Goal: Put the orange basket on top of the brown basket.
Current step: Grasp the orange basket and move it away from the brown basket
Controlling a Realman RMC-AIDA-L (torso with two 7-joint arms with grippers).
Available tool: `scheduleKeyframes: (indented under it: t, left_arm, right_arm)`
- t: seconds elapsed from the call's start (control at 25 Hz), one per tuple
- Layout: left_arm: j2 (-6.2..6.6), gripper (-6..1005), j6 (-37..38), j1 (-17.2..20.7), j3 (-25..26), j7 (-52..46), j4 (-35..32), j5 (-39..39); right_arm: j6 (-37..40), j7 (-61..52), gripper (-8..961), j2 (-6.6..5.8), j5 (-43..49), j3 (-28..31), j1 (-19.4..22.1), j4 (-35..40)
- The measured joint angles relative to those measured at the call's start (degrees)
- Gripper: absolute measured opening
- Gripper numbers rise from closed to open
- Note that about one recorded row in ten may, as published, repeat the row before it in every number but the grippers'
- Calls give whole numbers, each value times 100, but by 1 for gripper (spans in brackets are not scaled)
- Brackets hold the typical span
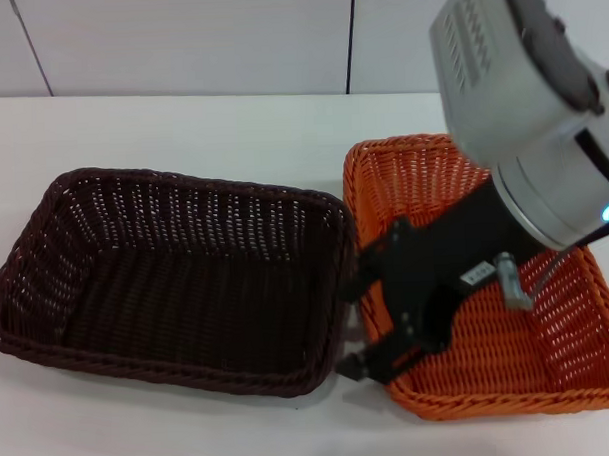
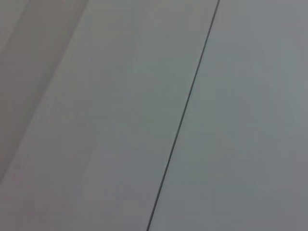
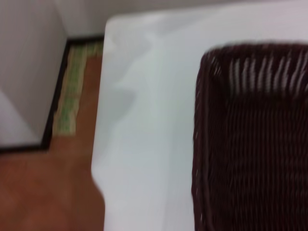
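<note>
The orange basket (image 1: pixel 509 351) sits on the white table at the right in the head view. The brown basket (image 1: pixel 176 277) sits right beside it on the left, their rims nearly touching; it also shows in the right wrist view (image 3: pixel 255 139). My right gripper (image 1: pixel 356 324) hangs over the orange basket's left rim, next to the gap between the two baskets. Its two black fingers stand apart and hold nothing. The arm hides part of the orange basket's inside. My left gripper is out of view.
The white table (image 1: pixel 181 122) reaches back to a white panelled wall (image 1: pixel 228 41). The right wrist view shows the table's edge (image 3: pixel 98 159) with brown floor (image 3: pixel 43 192) below. The left wrist view shows only a plain white panel with a seam (image 2: pixel 183 120).
</note>
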State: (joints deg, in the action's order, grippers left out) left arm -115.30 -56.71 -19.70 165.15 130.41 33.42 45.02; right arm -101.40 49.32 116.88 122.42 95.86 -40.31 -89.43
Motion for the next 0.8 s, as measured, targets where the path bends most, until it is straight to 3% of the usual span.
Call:
scheduleKeyframes:
  t: [0.36, 0.8]
  left_arm:
    - [-22, 752, 8, -28, 0, 0, -23, -144]
    - [-20, 753, -2, -114, 0, 2, -6, -234]
  right_arm:
    - [-516, 99, 712, 1, 565, -414, -115, 66]
    - [-583, 82, 705, 9, 1049, -426, -139, 498]
